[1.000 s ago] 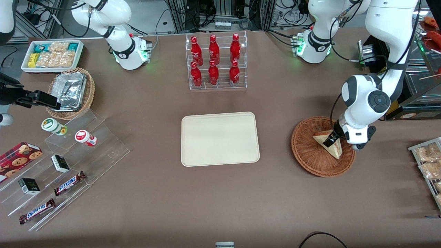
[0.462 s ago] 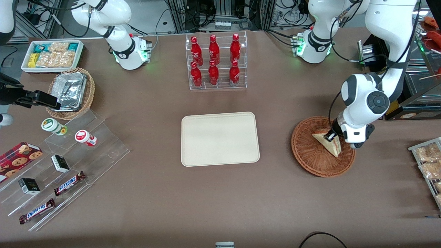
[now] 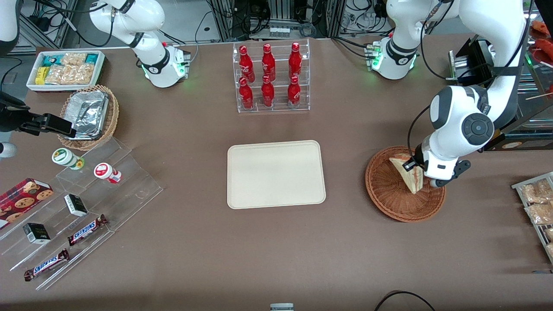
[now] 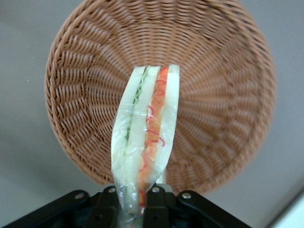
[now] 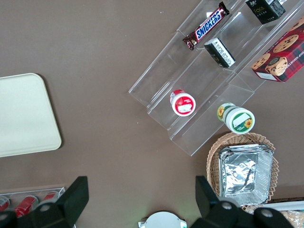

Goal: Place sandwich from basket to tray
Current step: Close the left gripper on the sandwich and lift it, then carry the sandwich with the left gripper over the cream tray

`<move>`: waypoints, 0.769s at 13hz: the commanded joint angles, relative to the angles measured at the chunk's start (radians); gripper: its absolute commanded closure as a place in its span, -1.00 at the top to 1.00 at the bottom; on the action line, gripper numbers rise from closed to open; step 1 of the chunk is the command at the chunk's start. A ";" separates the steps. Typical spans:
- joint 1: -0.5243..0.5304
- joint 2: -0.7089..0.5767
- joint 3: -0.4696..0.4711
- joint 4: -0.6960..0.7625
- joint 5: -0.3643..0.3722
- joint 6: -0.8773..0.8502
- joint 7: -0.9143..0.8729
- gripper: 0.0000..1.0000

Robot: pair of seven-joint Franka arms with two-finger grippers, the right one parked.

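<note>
Brown table [image 3: 345, 242]: tool [image 3: 412, 166] grips sandwich [image 3: 408, 175] above basket [image 3: 389, 194]

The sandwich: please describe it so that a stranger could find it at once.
Find the round reddish-brown wicker basket toward the working arm's end of the table. Above it the gripper holds the sandwich: a pale bread wedge in clear wrap, the only food with red and green filling.

The front camera is looking steeply down over the whole table; the left wrist camera is peering closely down past the gripper [image 4: 137, 209] at the basket [image 3: 389, 194]; the right wrist camera is sharing the tray [image 5: 23, 118]
</note>
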 commanded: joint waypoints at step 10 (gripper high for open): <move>-0.401 0.222 0.000 0.317 0.011 -0.063 -0.105 -1.00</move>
